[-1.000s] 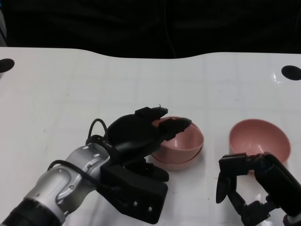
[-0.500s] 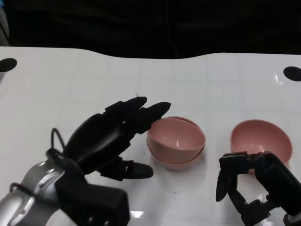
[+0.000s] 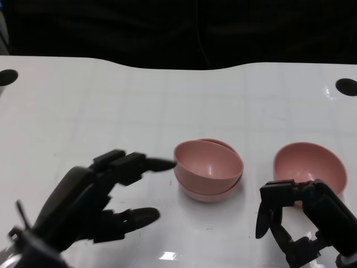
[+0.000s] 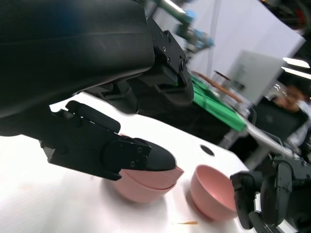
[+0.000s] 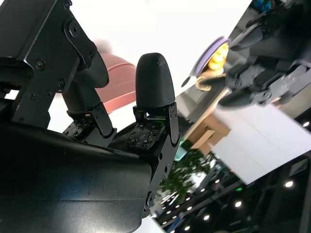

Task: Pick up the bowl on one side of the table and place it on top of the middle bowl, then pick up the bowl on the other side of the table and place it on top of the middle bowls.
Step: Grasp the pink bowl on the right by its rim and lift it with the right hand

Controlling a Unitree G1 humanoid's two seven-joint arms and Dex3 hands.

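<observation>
Two pink bowls [image 3: 208,170] sit nested in the middle of the white table [image 3: 83,111], the upper one slightly tilted in the lower. A third pink bowl [image 3: 308,166] stands alone to their right. My left hand [image 3: 103,201] is at the lower left, fingers spread and empty, its fingertips just short of the stack's left rim. My right hand [image 3: 298,220] hovers in front of the single bowl with fingers closed, holding nothing. The left wrist view shows the left hand's fingers [image 4: 112,150] before the stack [image 4: 146,183], with the single bowl [image 4: 211,191] and right hand [image 4: 272,189] beyond.
Round black holes mark the table's far left [image 3: 8,76] and far right [image 3: 346,86] corners. The table's far edge [image 3: 184,67] curves against a dark background. Bare white surface lies to the left of the stack.
My left hand has let go of the upper bowl and drawn back toward the lower left, fingers closing. The upper bowl stays on the middle bowl. My right hand has not moved.
</observation>
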